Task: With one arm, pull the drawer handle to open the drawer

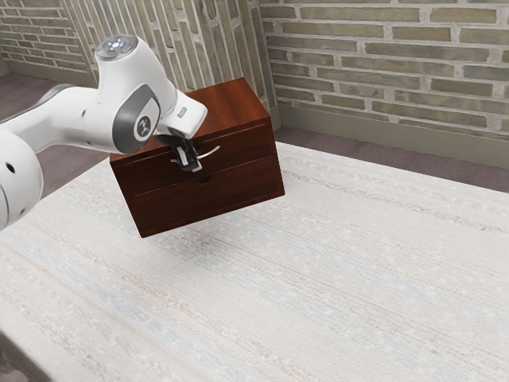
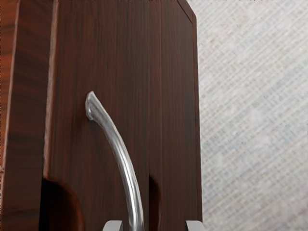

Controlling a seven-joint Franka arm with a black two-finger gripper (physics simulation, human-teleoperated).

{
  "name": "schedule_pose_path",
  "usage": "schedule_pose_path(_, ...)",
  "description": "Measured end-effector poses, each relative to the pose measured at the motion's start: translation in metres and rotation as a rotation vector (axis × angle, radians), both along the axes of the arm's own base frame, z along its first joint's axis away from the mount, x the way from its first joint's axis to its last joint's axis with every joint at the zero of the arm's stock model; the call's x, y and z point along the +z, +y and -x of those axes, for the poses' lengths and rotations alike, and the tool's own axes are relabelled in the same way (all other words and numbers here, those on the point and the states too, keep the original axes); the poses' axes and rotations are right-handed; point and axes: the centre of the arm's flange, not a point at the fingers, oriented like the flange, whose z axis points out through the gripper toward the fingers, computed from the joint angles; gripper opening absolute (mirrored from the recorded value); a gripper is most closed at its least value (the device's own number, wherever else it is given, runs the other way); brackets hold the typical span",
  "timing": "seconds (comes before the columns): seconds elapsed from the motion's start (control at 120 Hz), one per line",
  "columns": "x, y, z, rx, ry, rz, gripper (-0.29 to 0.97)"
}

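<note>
One black gripper (image 1: 192, 162), fingers parted either side of the curved silver handle (image 2: 121, 154) and seemingly not clamping it, at the upper drawer (image 1: 242, 147) of a dark wooden cabinet (image 1: 223, 195), standing on a pale table (image 1: 358, 270) before a brick wall (image 1: 382, 56).

Bright even light, faint shadow on bench (image 1: 334, 286) at six o'clock of the cabinet (image 1: 231, 189), pale sheen along handle (image 2: 121, 159)
</note>
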Motion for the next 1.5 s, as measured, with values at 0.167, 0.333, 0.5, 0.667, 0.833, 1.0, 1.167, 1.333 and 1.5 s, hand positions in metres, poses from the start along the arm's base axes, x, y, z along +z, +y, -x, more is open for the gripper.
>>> schedule_pose_path(0.167, 0.0, -0.005, 0.002, -0.002, 0.002, 0.003, 0.04)
schedule_pose_path(0.333, 0.002, -0.011, 0.009, -0.006, 0.008, 0.01, 0.01)
schedule_pose_path(0.5, 0.0, -0.015, 0.016, -0.007, 0.018, 0.016, 0.0)
schedule_pose_path(0.667, 0.0, -0.028, 0.018, -0.023, 0.023, 0.021, -0.01)
schedule_pose_path(0.833, 0.001, -0.034, 0.027, -0.027, 0.027, 0.028, -0.01)
schedule_pose_path(1.0, 0.001, -0.041, 0.035, -0.033, 0.032, 0.036, -0.01)
schedule_pose_path(1.167, 0.0, -0.052, 0.044, -0.047, 0.037, 0.044, -0.01)
schedule_pose_path(1.333, 0.001, -0.064, 0.051, -0.062, 0.039, 0.05, -0.01)
schedule_pose_path(1.5, 0.002, -0.075, 0.058, -0.077, 0.041, 0.054, -0.01)
